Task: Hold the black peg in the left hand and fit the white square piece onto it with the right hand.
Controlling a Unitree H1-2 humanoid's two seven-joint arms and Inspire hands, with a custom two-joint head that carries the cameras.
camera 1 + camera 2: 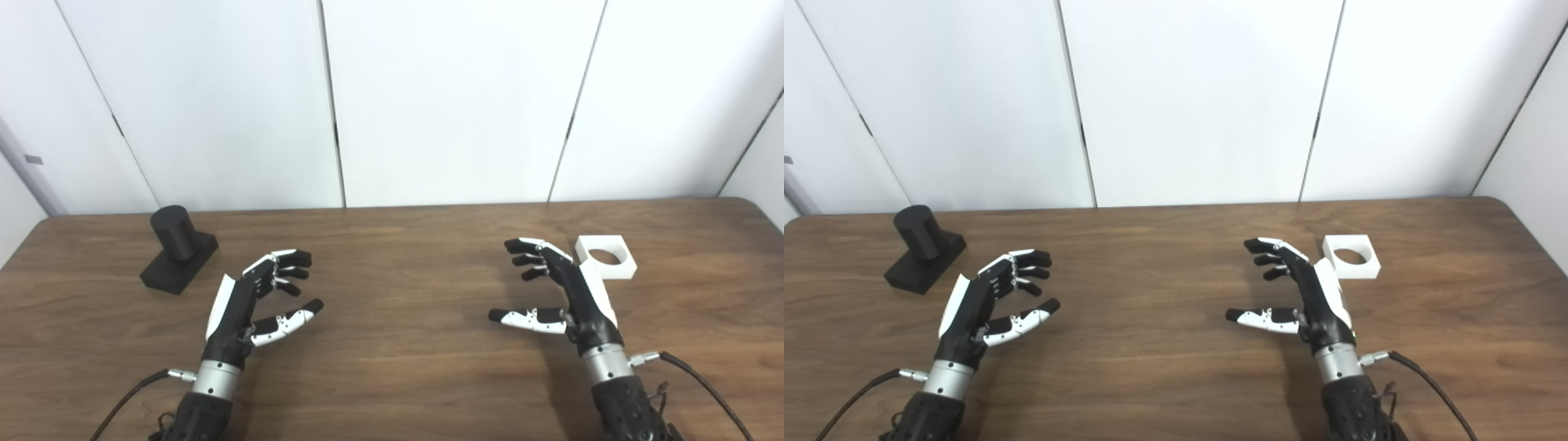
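At your far left the black peg point(178, 247) stands upright on its dark block base, near the back left of the wooden table point(398, 245), untouched and well apart from either hand. Next comes your left hand point(245, 303), palm turned inward, fingers point(288, 264) loosely curled and spread, thumb stretched toward the middle; it holds nothing. The middle of the table lies between the two hands. Your right hand point(566, 288) mirrors the left: fingers apart and bent inward, thumb pointing left, holding nothing. Just beyond it, at the right, the white square piece point(606, 256) lies flat with its round hole facing up. In the left eye view the back of your right hand overlaps the piece's near corner; the right eye view point(1352, 256) shows the same overlap, so you cannot tell whether they touch. Both eye views show the table's rounded far right corner.
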